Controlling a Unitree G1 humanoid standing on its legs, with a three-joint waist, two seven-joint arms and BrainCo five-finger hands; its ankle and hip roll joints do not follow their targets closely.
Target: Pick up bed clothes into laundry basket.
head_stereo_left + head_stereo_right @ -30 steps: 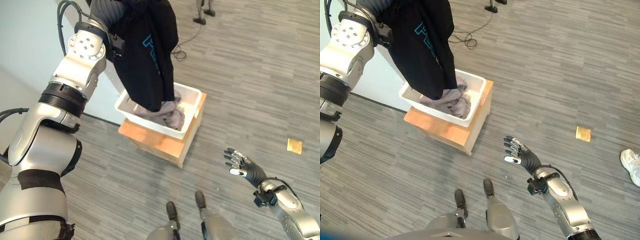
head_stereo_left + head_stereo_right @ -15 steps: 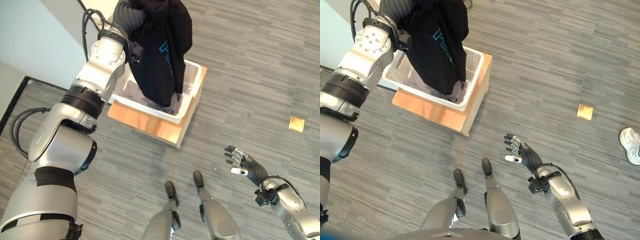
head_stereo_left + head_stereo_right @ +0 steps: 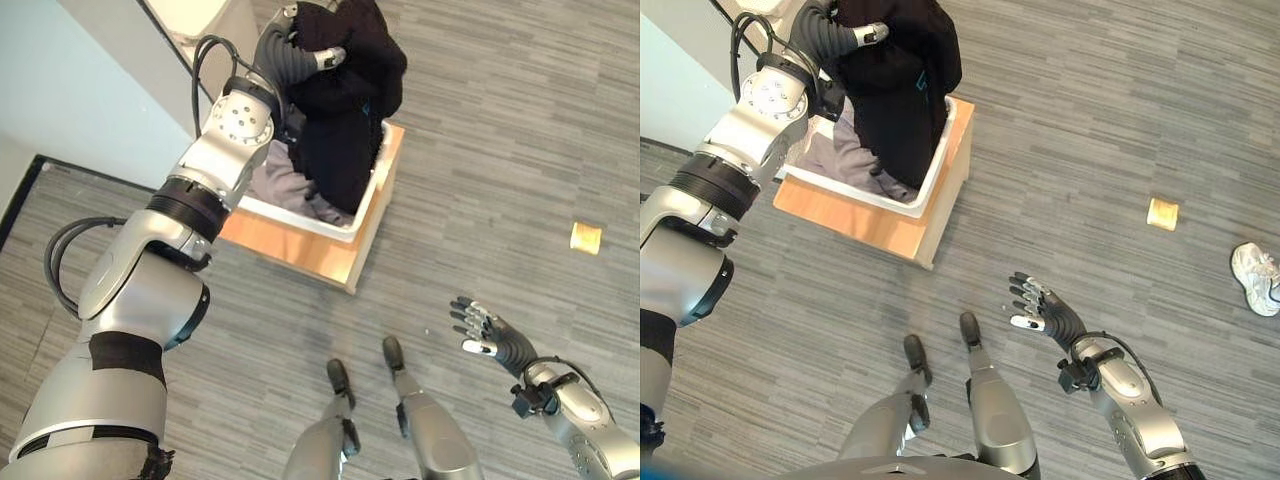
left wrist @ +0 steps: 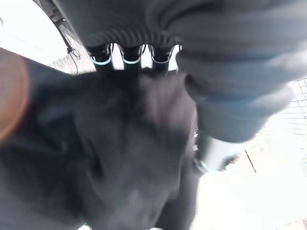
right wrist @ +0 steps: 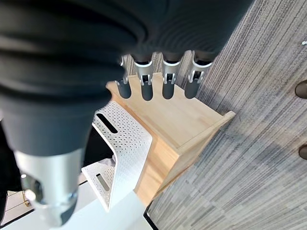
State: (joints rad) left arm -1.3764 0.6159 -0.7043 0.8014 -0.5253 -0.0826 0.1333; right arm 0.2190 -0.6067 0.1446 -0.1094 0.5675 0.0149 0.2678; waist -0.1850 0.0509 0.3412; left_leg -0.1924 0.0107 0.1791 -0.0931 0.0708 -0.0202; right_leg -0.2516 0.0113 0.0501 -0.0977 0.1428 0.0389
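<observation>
A black garment with a blue print hangs bunched from my left hand, whose fingers are opening at the cloth. Its lower end rests inside the white perforated laundry basket, on top of grey clothes. The basket stands on a low wooden box. My right hand hovers open over the floor, well away at the lower right, with nothing in it. Past its straight fingers the right wrist view shows the box and the basket.
A wall and a white ledge stand right behind the basket. A small yellow piece lies on the grey plank floor to the right, and a person's white shoe sits at the far right edge.
The camera has shifted. My left hand has brought the black garment down, so it now bunches into the basket instead of hanging long above it. The right hand has stayed put.
</observation>
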